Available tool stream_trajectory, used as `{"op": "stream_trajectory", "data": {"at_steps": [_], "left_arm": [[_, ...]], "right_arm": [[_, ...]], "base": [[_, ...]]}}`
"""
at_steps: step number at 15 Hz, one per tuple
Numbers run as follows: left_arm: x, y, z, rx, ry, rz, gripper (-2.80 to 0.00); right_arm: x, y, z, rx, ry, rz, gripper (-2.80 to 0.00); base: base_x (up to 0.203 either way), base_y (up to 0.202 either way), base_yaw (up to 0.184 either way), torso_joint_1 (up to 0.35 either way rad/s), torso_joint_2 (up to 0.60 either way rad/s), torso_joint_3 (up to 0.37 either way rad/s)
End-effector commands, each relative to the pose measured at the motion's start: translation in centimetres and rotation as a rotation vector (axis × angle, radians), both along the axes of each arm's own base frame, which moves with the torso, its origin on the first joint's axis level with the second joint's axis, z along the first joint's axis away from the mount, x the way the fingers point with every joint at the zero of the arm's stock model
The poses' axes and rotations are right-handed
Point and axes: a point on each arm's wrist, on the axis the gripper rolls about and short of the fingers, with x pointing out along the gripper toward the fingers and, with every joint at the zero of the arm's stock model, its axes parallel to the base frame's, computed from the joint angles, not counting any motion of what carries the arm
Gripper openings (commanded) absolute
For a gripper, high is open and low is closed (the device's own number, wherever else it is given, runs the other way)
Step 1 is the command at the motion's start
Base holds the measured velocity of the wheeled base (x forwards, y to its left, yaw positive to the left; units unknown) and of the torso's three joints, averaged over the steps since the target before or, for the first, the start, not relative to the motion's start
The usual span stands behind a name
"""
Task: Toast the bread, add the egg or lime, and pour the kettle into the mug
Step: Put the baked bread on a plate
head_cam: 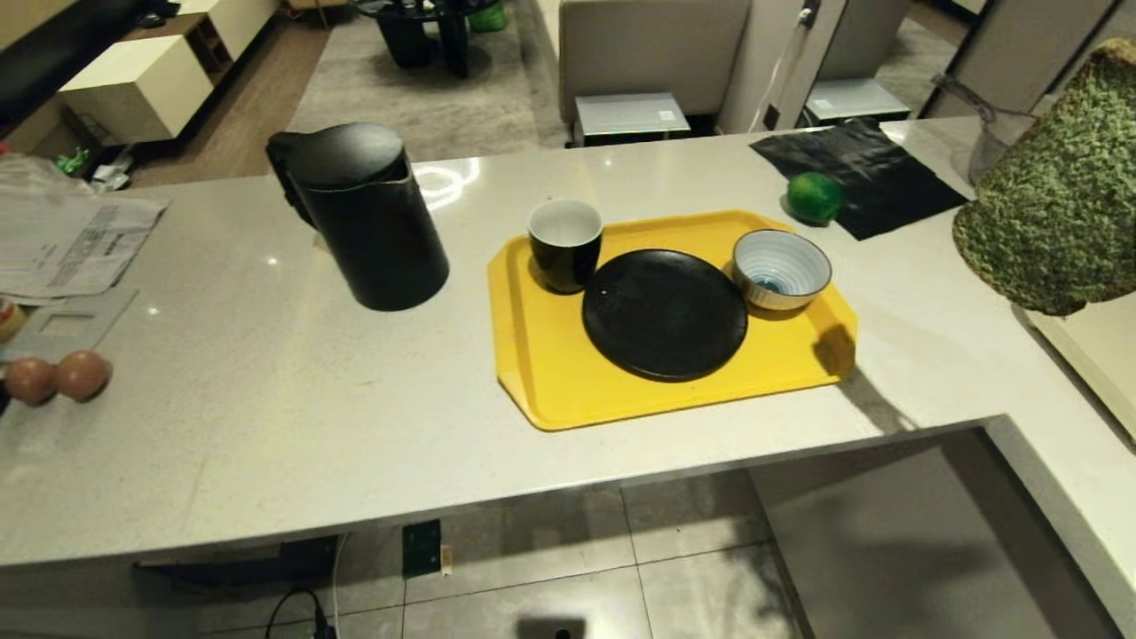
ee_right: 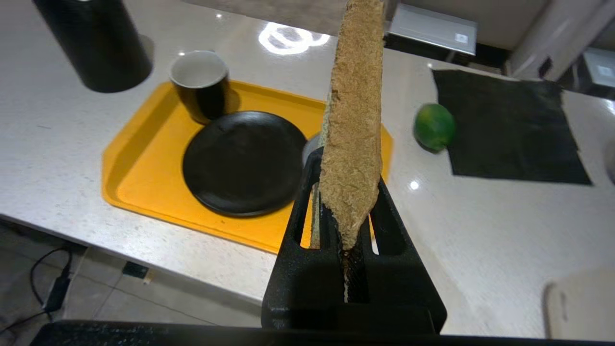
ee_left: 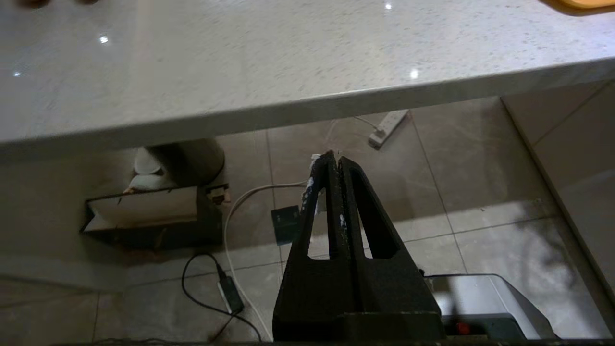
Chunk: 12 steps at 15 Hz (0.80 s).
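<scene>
The right gripper (ee_right: pixel 347 216) is clenched on the bottom edge of a slice of bread (ee_right: pixel 353 125), holding it upright on its thin side above the counter (head_cam: pixel 266 426), off the right end of the yellow tray (head_cam: pixel 550 373). In the head view the bread (head_cam: pixel 1056 186) fills the right edge of the frame, its green speckled face turned to the camera. The slice looks light and spongy; judged from the narrow pinch, it will bend or tear if squeezed hard, so a hold across the crust edge seems safest.

On the tray stand a black mug (head_cam: pixel 565 244) at the far left corner, a black plate (head_cam: pixel 664 312) in the middle and a striped bowl (head_cam: pixel 781 269) at the right. A lime (head_cam: pixel 814 197), round and likely to roll, rests beside a black cloth (head_cam: pixel 861 173) toward the counter's far right. The tall black kettle (head_cam: pixel 368 217) stands left of the tray; two eggs (head_cam: pixel 58 377), fragile, lie at the counter's left edge. The left gripper (ee_left: pixel 335 161) hangs pressed closed and empty below the counter's near edge.
</scene>
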Motion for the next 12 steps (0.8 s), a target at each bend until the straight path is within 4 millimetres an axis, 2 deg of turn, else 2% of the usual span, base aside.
{"op": "stream_trajectory", "data": {"at_steps": [1, 6, 9, 12], "left_arm": [[0.0, 0.0, 0.0, 0.0, 0.0, 0.0, -2.8], [0.0, 0.0, 0.0, 0.0, 0.0, 0.0, -2.8], [0.0, 0.0, 0.0, 0.0, 0.0, 0.0, -2.8], [0.0, 0.0, 0.0, 0.0, 0.0, 0.0, -2.8]], "right_arm": [[-0.2, 0.0, 0.1, -0.001, -0.006, 0.006, -2.8], [-0.1, 0.2, 0.3, -0.011, -0.009, 0.091, -2.8], [1.7, 0.5, 0.0, -0.009, 0.024, 0.14, -2.8], [4.2, 2.1, 0.5, -0.003, 0.013, 0.231, -2.8]], "base": [[0.001, -0.003, 0.097, 0.004, 0.01, 0.0], [0.0, 0.0, 0.0, 0.0, 0.0, 0.0], [0.0, 0.0, 0.0, 0.0, 0.0, 0.0], [0.0, 0.0, 0.0, 0.0, 0.0, 0.0]]}}
